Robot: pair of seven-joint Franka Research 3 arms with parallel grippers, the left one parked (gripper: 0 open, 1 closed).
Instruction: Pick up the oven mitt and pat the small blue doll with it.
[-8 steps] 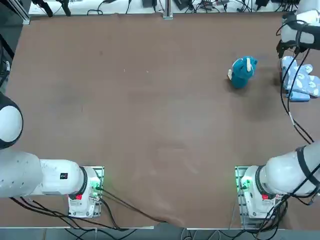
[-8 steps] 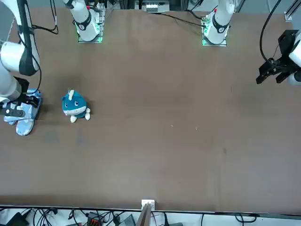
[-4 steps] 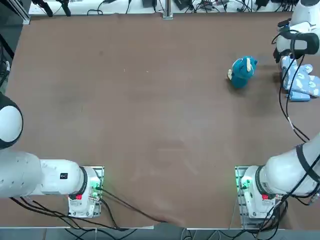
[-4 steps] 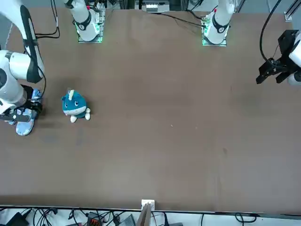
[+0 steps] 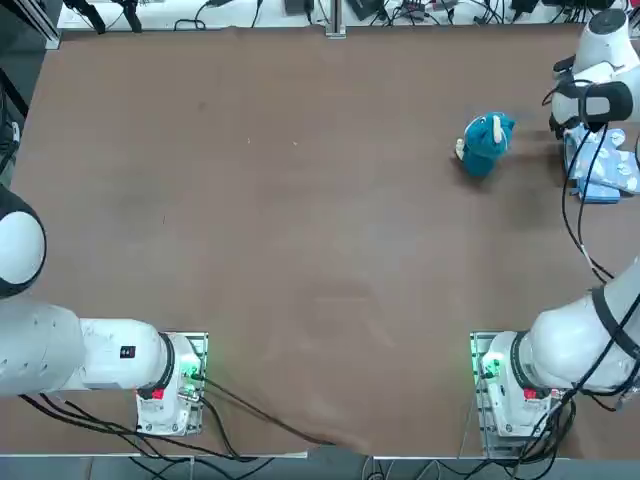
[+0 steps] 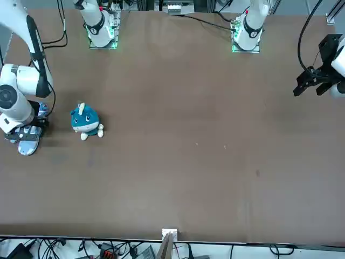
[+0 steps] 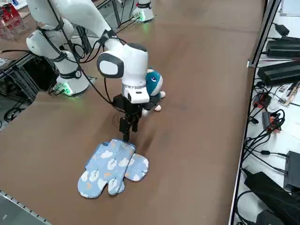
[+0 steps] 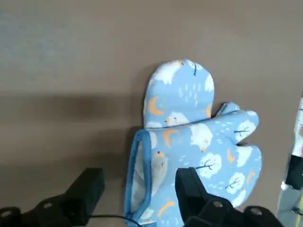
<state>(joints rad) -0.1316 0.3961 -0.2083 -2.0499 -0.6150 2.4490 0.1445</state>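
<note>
Two look-alike light-blue oven mitts (image 7: 110,166) lie overlapped at the table's right edge (image 5: 605,165), also seen in the front view (image 6: 27,141). In the wrist view the upper mitt (image 8: 208,151) shows a blue-trimmed cuff; the lower mitt (image 8: 180,90) sticks out from under it. My right gripper (image 8: 139,196) is open just above the cuff end of the mitts (image 7: 127,132), one finger on each side of the cuff edge, holding nothing. The small blue doll (image 5: 486,143) lies a little to the left of the mitts (image 6: 84,122); my wrist partly hides the doll (image 7: 153,83).
The table's right edge (image 7: 56,218) runs close beside the mitts. Cables from the arm (image 5: 572,215) hang over the table near them. Bare brown tabletop (image 5: 300,200) spreads left of the doll.
My right wrist has shifted and come down over the cuff end of the mitts. The mitts and the doll have not moved.
</note>
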